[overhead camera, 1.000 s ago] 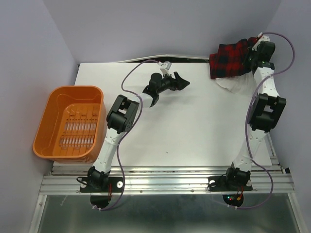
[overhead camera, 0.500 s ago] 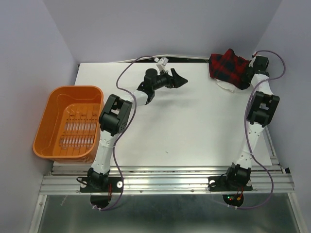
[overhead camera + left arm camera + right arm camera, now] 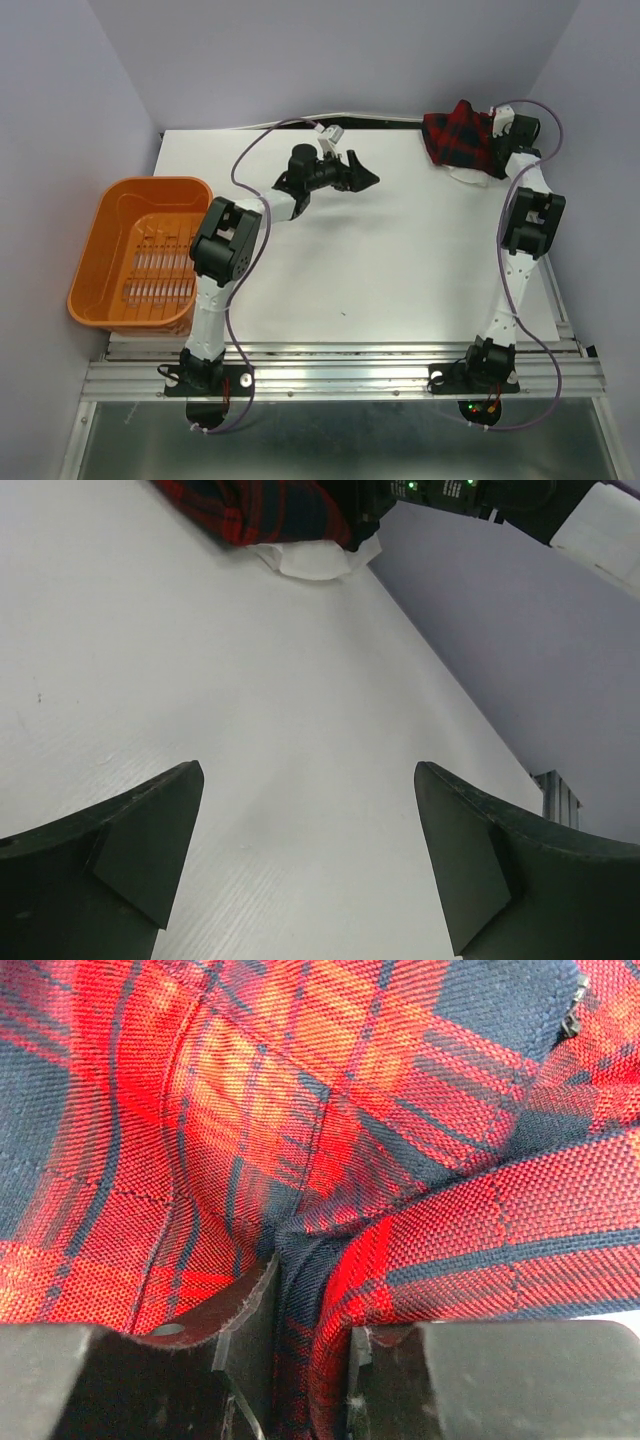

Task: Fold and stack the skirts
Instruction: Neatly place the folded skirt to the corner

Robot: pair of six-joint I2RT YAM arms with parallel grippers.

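A red and navy plaid skirt (image 3: 458,138) lies bunched at the table's far right corner, on top of a white garment (image 3: 468,175). My right gripper (image 3: 497,132) is shut on a fold of the plaid skirt (image 3: 320,1260), which fills the right wrist view. My left gripper (image 3: 362,170) is open and empty, hovering over the bare table at the far middle, pointing right. In the left wrist view the plaid skirt (image 3: 250,510) and the white garment (image 3: 315,558) show far ahead between the open fingers (image 3: 140,840).
An orange plastic basket (image 3: 143,253) stands off the table's left edge. The white table (image 3: 380,270) spreads between the arms. Purple walls close in at the back and both sides, near the right arm.
My right gripper has lowered its fold of the plaid skirt towards the table at the far right corner. My left arm has moved a little left and up and turned slightly, its gripper still open.
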